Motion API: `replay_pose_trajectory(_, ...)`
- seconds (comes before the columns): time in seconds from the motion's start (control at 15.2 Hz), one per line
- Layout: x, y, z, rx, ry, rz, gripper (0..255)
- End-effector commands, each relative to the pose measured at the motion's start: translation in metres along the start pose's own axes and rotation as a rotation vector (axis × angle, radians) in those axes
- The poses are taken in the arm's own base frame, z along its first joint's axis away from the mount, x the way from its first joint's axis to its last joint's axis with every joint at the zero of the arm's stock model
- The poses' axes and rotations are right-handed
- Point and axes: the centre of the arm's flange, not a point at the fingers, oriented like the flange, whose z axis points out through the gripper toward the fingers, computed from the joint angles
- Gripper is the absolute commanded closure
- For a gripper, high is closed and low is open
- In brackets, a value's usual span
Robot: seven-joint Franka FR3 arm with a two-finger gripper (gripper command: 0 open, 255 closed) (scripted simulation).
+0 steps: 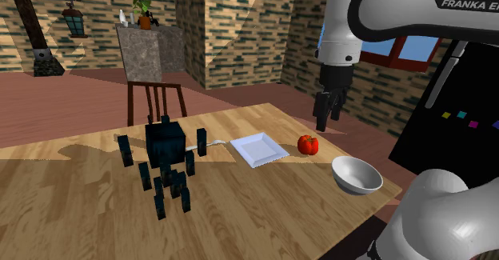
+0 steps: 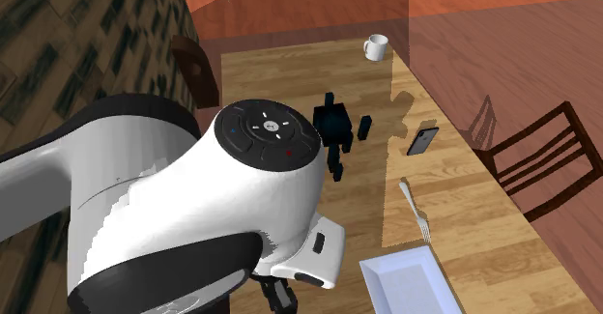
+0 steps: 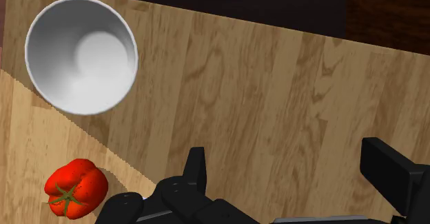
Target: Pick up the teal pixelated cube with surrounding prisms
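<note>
Shoulder view, dark teal blocky cube [image 1: 166, 142], small prisms [image 1: 125, 150] around it

A red tomato [image 1: 308, 145] sits on the wooden table [image 1: 72, 210] between a white plate [image 1: 259, 149] and a white bowl [image 1: 357, 175]

The arm [image 2: 164, 215] hides part of the table [image 2: 280, 80]; the cube [image 1: 166, 142] half-hides what looks like a fork [image 1: 214, 143].

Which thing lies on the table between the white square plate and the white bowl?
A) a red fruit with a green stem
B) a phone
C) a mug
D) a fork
A: in the shoulder view the red fruit sits between the plate and the bowl.
</note>
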Motion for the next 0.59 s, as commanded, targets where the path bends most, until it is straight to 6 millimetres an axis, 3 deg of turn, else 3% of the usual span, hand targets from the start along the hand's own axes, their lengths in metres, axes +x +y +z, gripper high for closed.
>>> replay_pose_trajectory(0.0, 0.0, 0.0, 0.0, 0.0, 0.0, 0.0, 0)
replay_pose_trajectory(0.53, 0.082, -0.059, 0.006, -0.007, 0.037, -0.058, 0)
